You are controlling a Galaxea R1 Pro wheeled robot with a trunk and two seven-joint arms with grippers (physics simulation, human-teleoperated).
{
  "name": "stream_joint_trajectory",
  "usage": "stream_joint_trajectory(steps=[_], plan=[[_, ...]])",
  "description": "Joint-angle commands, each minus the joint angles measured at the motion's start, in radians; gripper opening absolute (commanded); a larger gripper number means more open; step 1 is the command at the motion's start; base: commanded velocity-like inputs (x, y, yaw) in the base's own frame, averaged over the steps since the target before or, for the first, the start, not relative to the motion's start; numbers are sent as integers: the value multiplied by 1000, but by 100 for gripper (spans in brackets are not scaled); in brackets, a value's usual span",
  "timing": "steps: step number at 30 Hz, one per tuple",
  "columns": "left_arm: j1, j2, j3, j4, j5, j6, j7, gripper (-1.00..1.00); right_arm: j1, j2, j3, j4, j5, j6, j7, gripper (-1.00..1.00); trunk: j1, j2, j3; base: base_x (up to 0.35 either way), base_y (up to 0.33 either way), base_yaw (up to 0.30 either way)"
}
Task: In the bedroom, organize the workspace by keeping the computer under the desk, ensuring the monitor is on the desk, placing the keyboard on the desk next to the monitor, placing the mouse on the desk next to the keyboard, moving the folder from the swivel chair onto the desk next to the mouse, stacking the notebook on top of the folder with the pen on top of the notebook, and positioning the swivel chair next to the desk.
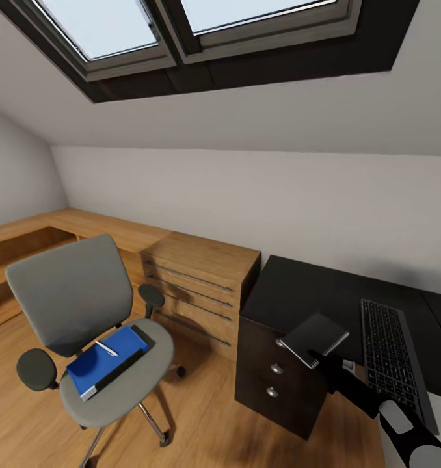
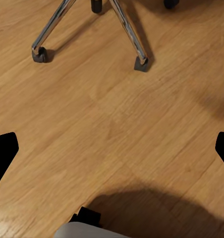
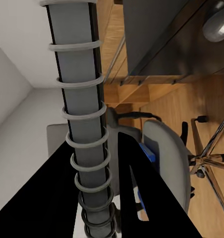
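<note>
Head view of the bedroom workspace. The swivel chair (image 1: pixel 84 325) stands on the wood floor, apart from the desk (image 1: pixel 292 286), with the oak chest (image 1: pixel 201 273) behind the gap between them. On the seat lies the folder (image 1: pixel 106 369), and a pen (image 1: pixel 106 348) rests on top of it. The keyboard (image 1: pixel 393 357) already lies on the glossy black desk top.

The right gripper (image 1: pixel 315 356) holds the notebook (image 1: pixel 313 338) by its spiral-bound edge, jaws clamped on it, above the desk corner over the drawer unit; the right wrist view shows the wire spiral (image 3: pixel 84 148) running between the dark fingers (image 3: pixel 141 198), with the chair and a sliver of blue folder beyond. The left gripper (image 2: pixel 112 148) hangs low over bare floor near the chair's chrome legs (image 2: pixel 127 29), its fingertips at the two edges of the left wrist view, spread wide with nothing between them.

Step in hand, as judged: the notebook is carried while the folder is not yet moved. The stacking order requires the folder on the desk first, so the next move probably calls for parking the notebook on the desk, or fetching the folder with the free left arm, minding the loose pen
</note>
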Motion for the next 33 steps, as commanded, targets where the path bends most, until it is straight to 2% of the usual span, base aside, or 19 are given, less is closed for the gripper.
stream_joint_trajectory(steps=[1,8,33], plan=[[-1,-1,6,0,-7,-3,3,100,-1,0,-4,1,-1,5,2,-100,4,-8,-4,0,0,0],[-1,0,6,0,-7,-2,3,100,-1,0,-4,1,-1,5,2,-100,31,-57,-26,0,0,0],[-1,0,8,0,-7,-1,3,100,-1,1,-6,1,-1,4,2,-100,31,-57,-26,0,0,0]])
